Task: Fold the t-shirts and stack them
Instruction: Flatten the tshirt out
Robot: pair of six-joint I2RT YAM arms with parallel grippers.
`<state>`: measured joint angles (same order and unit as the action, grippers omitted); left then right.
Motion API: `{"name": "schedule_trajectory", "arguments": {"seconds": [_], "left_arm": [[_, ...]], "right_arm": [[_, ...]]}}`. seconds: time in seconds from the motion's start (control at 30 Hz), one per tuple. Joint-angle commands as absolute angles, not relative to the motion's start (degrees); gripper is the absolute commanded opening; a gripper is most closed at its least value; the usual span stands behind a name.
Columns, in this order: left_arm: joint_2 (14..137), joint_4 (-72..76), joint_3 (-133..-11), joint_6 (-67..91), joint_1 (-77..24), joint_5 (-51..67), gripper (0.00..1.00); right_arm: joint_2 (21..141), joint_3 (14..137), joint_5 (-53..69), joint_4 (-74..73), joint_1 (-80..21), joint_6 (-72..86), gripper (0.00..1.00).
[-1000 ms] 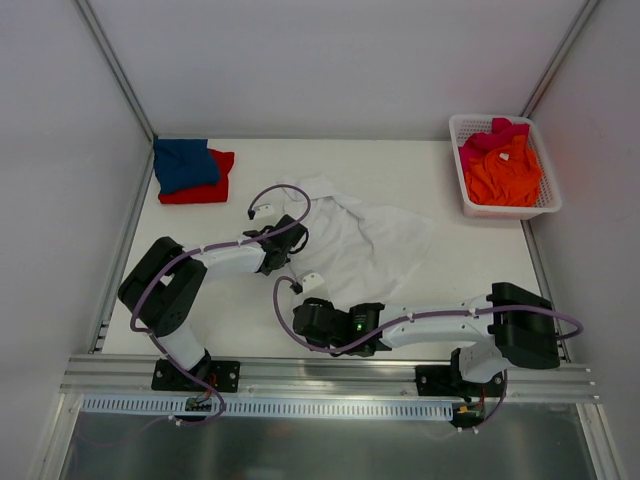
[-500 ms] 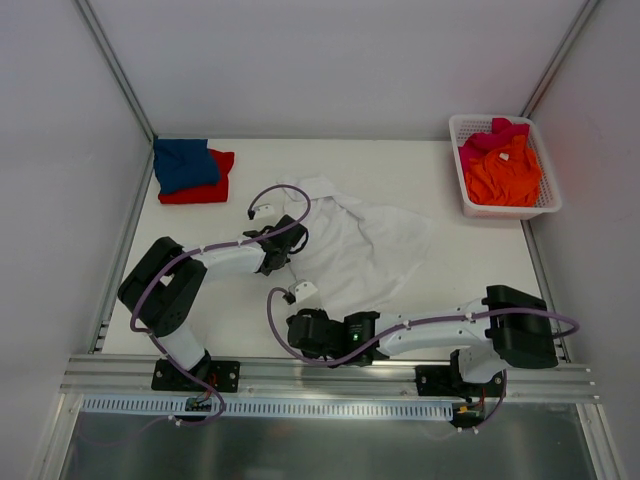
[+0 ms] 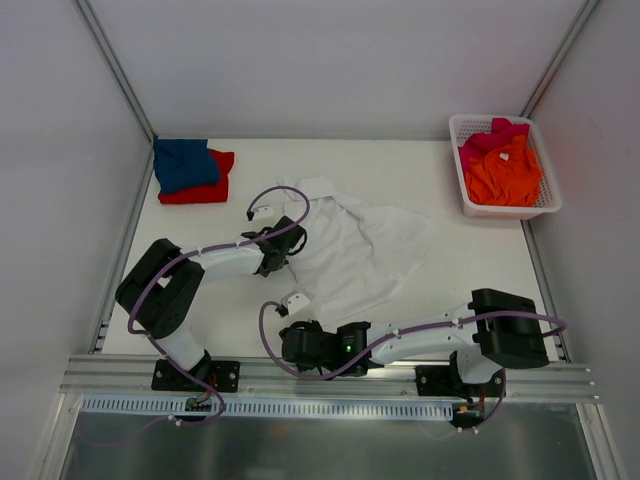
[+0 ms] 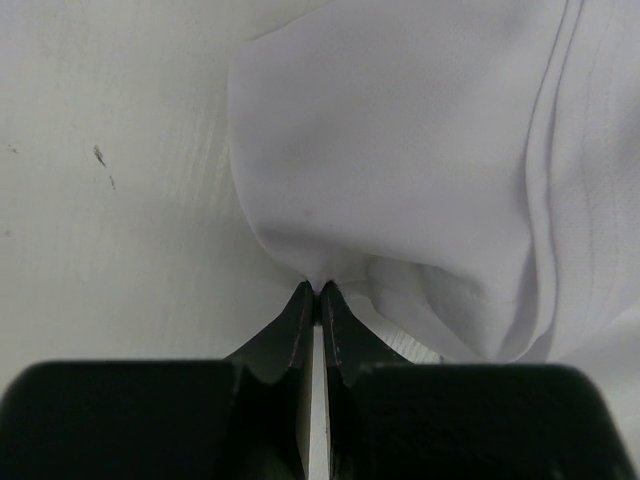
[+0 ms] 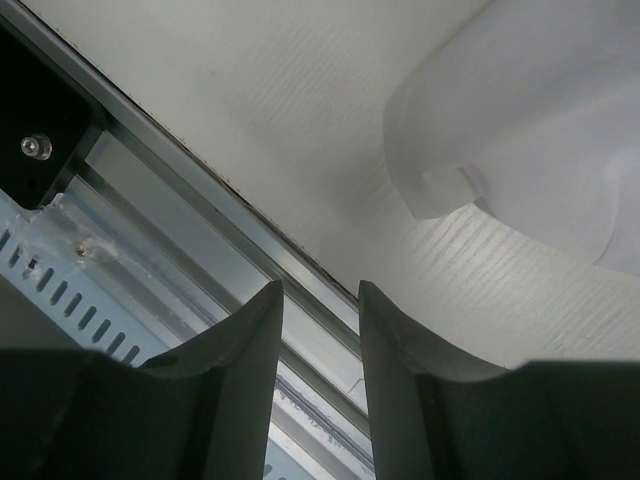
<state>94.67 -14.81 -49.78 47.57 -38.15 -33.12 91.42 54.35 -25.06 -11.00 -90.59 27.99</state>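
Note:
The large white t-shirt [image 3: 355, 245] lies crumpled in the middle of the table. My left gripper [image 3: 287, 247] is shut on its left edge; in the left wrist view the jaws [image 4: 317, 290] pinch a fold of the white cloth [image 4: 420, 150] just above the table. My right gripper [image 3: 288, 348] is open and empty at the table's near edge, a little short of the shirt's front corner [image 5: 520, 120]. A folded blue t-shirt [image 3: 185, 163] lies on a folded red one [image 3: 208, 190] at the far left. The orange [image 3: 505, 175] and pink [image 3: 490, 135] t-shirts lie in the basket.
The white lattice basket [image 3: 506, 211] stands at the far right corner. An aluminium rail [image 3: 330, 375] runs along the near edge and shows right under my right fingers [image 5: 200, 240]. Grey walls close in the table on the left, back and right.
My right arm has swung left and back toward the near edge, away from the white shirt. My left gripper has stayed shut on the shirt, almost in place.

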Motion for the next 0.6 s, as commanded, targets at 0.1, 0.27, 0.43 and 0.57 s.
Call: {"name": "schedule_trajectory", "arguments": {"seconds": [0.1, 0.27, 0.43, 0.57], "left_arm": [[93.2, -18.1, -48.4, 46.9, -37.6, -32.4, 0.00], [92.7, -18.0, -48.3, 46.8, -37.6, -32.6, 0.00], [93.1, -18.0, -48.5, 46.6, -37.6, -32.5, 0.00], [93.3, -17.9, -48.8, 46.6, -37.5, -32.6, 0.00]], "right_arm": [[88.5, 53.1, -25.5, -7.7, -88.8, 27.0, 0.40], [87.1, 48.8, -21.0, -0.5, -86.0, 27.7, 0.40], [87.0, 44.1, -15.5, 7.1, -83.8, 28.0, 0.40], [87.4, 42.5, -12.5, 12.8, -83.4, 27.6, 0.40]]}}
